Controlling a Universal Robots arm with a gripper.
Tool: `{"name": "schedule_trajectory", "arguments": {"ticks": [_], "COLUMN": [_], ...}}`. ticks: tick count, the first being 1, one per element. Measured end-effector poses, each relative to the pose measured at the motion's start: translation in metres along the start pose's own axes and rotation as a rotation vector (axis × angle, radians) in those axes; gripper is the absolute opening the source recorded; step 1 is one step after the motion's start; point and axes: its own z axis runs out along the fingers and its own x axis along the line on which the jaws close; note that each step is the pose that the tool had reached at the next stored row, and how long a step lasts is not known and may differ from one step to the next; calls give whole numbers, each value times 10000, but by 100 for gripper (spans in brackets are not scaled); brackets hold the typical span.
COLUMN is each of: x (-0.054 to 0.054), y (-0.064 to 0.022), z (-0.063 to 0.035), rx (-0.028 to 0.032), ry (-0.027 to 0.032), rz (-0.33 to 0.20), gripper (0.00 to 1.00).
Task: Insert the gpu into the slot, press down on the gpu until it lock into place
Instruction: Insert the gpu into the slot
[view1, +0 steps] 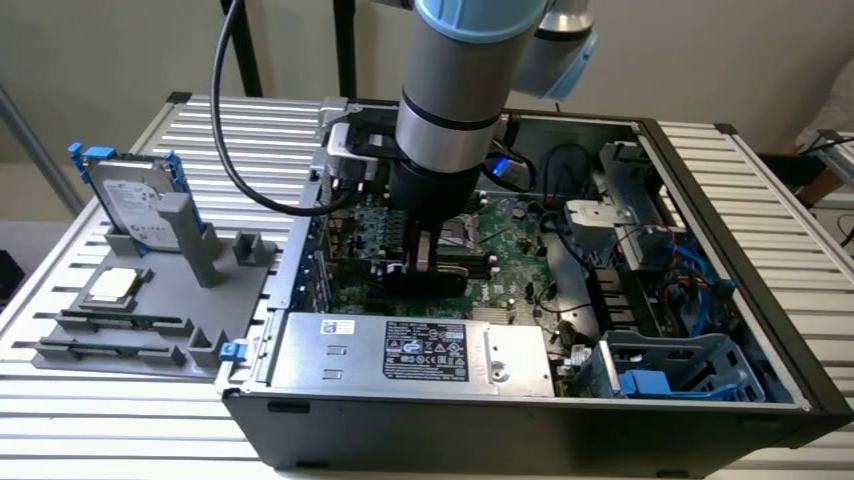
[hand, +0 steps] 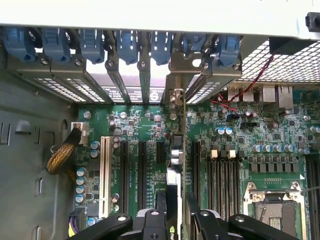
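One gpu stands on edge over the green motherboard, its length running toward the rear wall of the case. Its metal end bracket sits against one of the rear expansion openings. That upright, aligned pose suits a straight push downward. Whether its lower edge has met the slot I cannot tell, since the card's own body covers that strip.

The gripper straddles the gpu from above, with the dark fingers pressed to the card's two faces, so the jaws look clamped on the gpu. Gripping the flat sides probably keeps the card from tipping while its edge is guided.

On one side of the gpu lie parallel black expansion slots and a white one. On its other side are the memory slots and the processor socket. Beyond the gpu's bracket end a row of blue retaining clips lines the rear wall.

The open computer case holds all this. It also holds a silver power-supply box near the gpu and a blue drive cage farther off.

Well apart from the gpu, to the exterior view's left and outside the case, is a grey parts tray. It carries a hard drive standing upright, a processor chip and memory sticks.
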Motion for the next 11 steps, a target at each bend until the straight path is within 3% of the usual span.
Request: {"name": "schedule_trajectory", "arguments": {"ticks": [4, 5, 7, 8, 11], "x": [0, -3, -1, 0, 0], "y": [-1, -5, -3, -2, 1], "z": [1, 13, 8, 1, -6], "rx": [0, 22, 6, 0, -10], "ry": [0, -30, -15, 0, 0], "rz": [-1, -7, -5, -3, 1], "gripper": [26, 26, 27, 33, 33]}}
